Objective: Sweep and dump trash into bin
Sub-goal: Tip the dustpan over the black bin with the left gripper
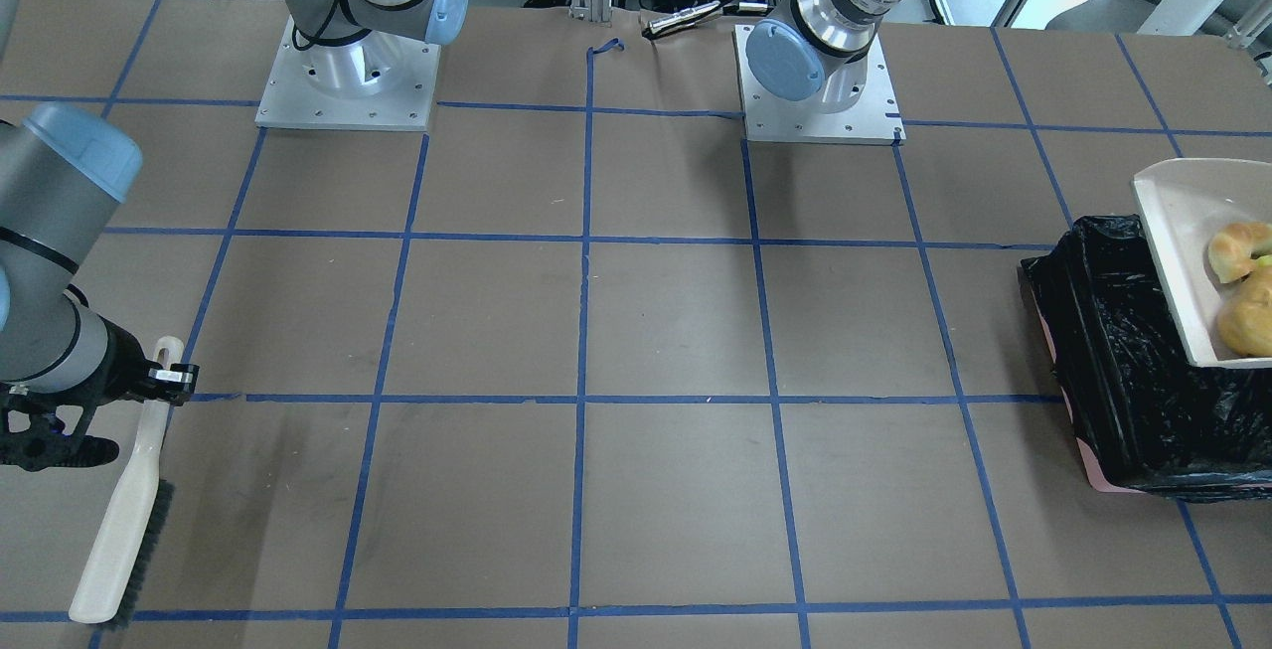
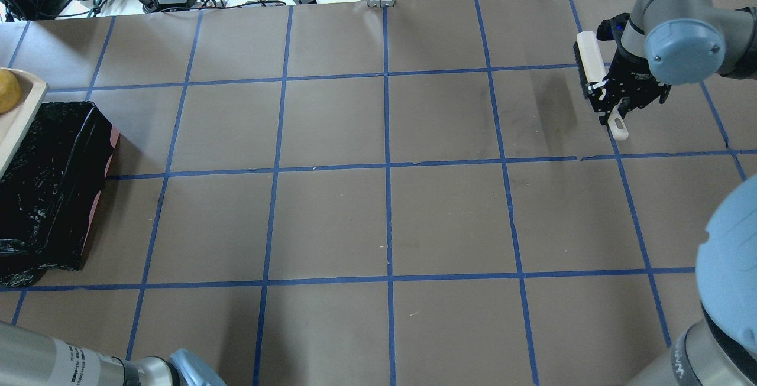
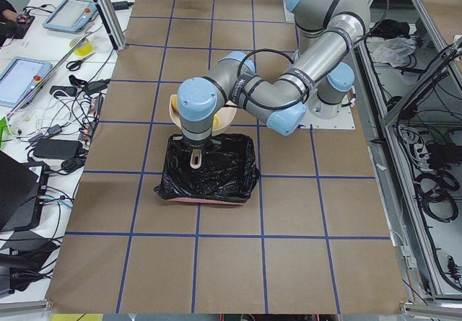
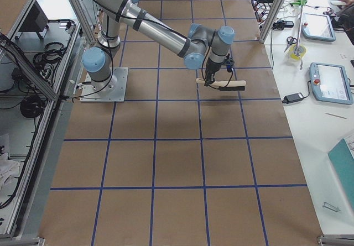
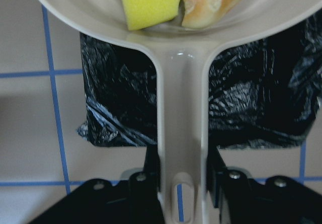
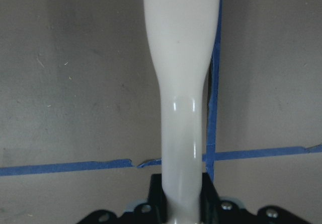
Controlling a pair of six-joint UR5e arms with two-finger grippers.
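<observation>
At the left end of the counter (image 2: pixel 331 220) sits the bin (image 2: pixel 53 191), lined with a glossy black bag, with a pink base edge showing along its side. A beige dustpan (image 2: pixel 22 113) hangs over the bin's far rim, and all the trash lies in its scoop. The yellow wedge (image 5: pixel 151 2) rests against the curved croissant piece (image 5: pixel 214 0) near the root of the handle, and the potato (image 1: pixel 1250 323) is just beside the croissant piece. In the left wrist view the left jaws are clamped on the dustpan's handle from both sides, and the handle runs out above the black bag. The middle of the counter is brown paper crossed by blue tape lines (image 2: pixel 387 167). At the far right, the right jaws are closed on the handle of a white hand brush (image 2: pixel 591 67). Its dark bristles show along one long edge and its head points away from the robot's base. Whether the bristles touch the counter cannot be told.
</observation>
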